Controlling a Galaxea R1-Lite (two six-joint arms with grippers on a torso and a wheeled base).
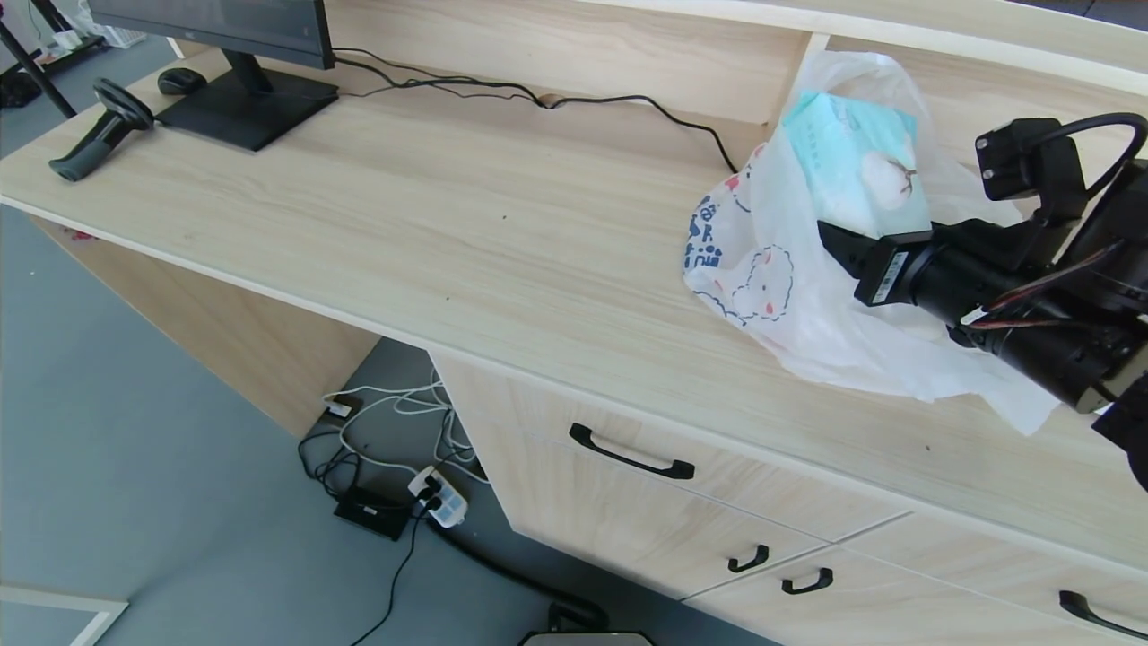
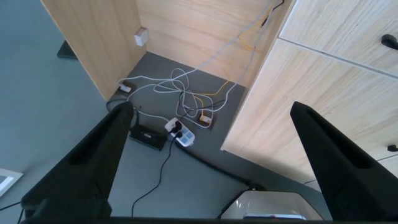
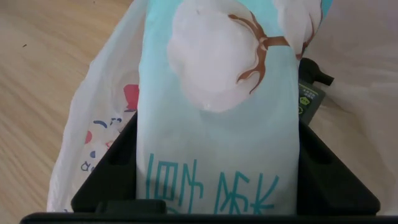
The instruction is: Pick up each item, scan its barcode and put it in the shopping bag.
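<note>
Tissue pack (image 1: 856,161) stands in the white shopping bag (image 1: 771,287) on the tabletop (image 1: 448,224), its lower end hidden; right jaws' tips are hidden too. Left jaws gape wide, empty, over floor cables (image 2: 180,93). Right jaws clamp the pack's sides.

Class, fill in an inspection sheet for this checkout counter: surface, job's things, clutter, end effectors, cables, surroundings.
Surface: light wooden counter.
Job's things: teal tissue pack held at the white shopping bag mouth, seemingly partly inside; barcode scanner lying at the counter's far left end.
Clutter: monitor and mouse beside the barcode scanner.
End effectors: right end effector shut on the tissue pack; left end effector open, in front of the counter, over the floor.
Cables: black cable along the counter's back; floor cables with a power strip.
Surroundings: drawers with black handles; grey floor.
</note>
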